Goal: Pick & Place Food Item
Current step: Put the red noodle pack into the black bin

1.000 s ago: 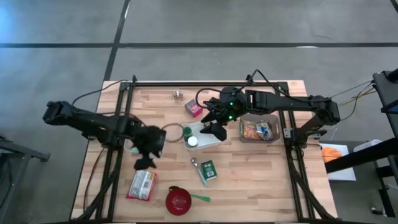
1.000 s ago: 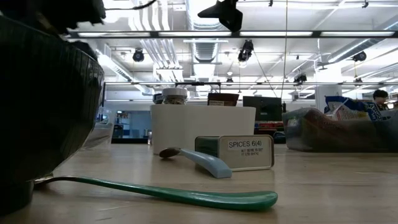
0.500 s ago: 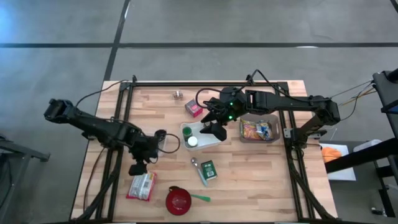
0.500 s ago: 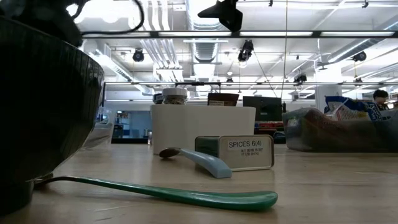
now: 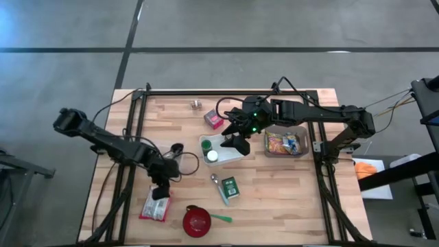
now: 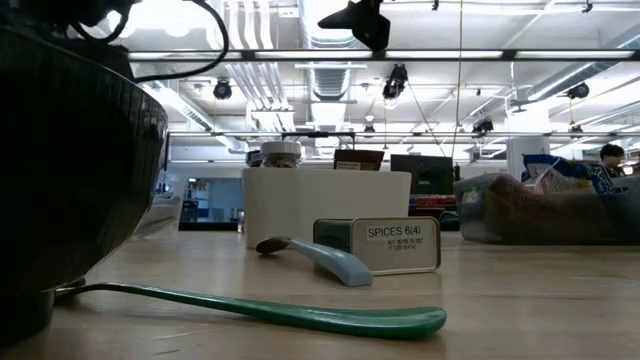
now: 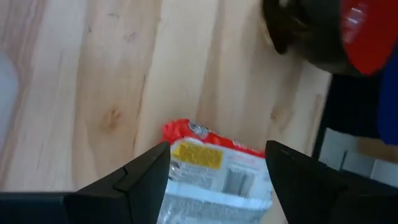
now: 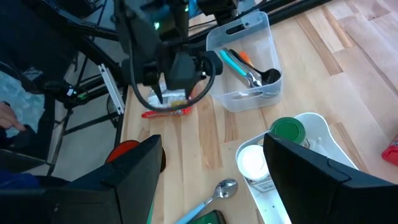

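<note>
A red-and-white food packet (image 5: 156,205) lies flat on the wooden table near its front left. In the left wrist view the packet (image 7: 214,180) shows between and beyond my two fingers. My left gripper (image 5: 160,191) is open and hangs just over the packet's far end, its fingers (image 7: 149,171) standing to either side; I cannot see them touching it. My right gripper (image 5: 237,143) is open and waits high above the white tray (image 5: 226,154) at mid table, with nothing between its fingers (image 8: 134,177).
A red bowl (image 5: 197,221) and a green spoon (image 5: 221,219) lie right of the packet. A spice tin (image 5: 230,186) and a blue spoon (image 5: 219,184) sit near the centre. There is a clear utensil box (image 8: 245,62) under the left arm and a clear snack bin (image 5: 285,143) at the right.
My left gripper has come down and moved toward the table's near edge, from beside the utensil box to just over the packet's far end. Its wrist has rolled on the way and its fingers have stayed open. The packet has not moved.
</note>
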Tool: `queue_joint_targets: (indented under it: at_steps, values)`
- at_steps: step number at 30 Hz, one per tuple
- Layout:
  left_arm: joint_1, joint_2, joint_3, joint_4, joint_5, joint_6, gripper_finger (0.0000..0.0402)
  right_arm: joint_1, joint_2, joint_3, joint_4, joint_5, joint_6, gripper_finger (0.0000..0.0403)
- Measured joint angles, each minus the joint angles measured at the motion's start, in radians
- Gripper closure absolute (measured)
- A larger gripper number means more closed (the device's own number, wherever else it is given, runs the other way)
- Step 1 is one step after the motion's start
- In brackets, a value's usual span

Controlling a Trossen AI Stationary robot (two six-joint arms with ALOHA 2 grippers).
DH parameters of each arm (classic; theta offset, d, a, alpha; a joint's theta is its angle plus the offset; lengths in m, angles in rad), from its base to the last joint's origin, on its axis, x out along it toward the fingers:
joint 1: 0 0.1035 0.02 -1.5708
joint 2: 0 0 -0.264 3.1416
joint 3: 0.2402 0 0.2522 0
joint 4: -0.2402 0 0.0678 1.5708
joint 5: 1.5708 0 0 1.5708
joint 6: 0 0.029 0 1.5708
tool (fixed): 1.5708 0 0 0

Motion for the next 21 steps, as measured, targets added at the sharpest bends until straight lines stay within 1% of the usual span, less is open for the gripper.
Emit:
queue_joint_targets:
  at_steps: [4, 8, 11, 16, 18, 21]
  values:
    - [-0.003, 0.092, 0.043, -0.002, -0.016, 0.000, 0.0137, 0.000, 0.000, 0.000, 0.000, 0.000, 0.000, 0.0126]
    - [-0.015, 0.139, 0.085, -0.008, -0.061, 0.038, 0.0137, 0.000, 0.000, 0.000, 0.000, 0.000, 0.000, 0.0126]
    - [-0.017, 0.141, 0.112, -0.033, -0.067, 0.048, 0.0137, 0.000, 0.000, 0.000, 0.000, 0.000, 0.000, 0.0126]
    - [-0.017, 0.109, 0.152, -0.106, -0.079, 0.059, 0.0138, 0.000, 0.000, 0.000, 0.000, 0.000, 0.000, 0.0126]
    - [-0.017, 0.099, 0.161, -0.141, -0.090, 0.059, 0.0144, 0.000, 0.000, 0.000, 0.000, 0.000, 0.000, 0.0126]
    - [-0.020, 0.086, 0.176, -0.156, -0.110, 0.059, 0.0164, 0.000, 0.000, 0.000, 0.000, 0.000, 0.000, 0.0126]
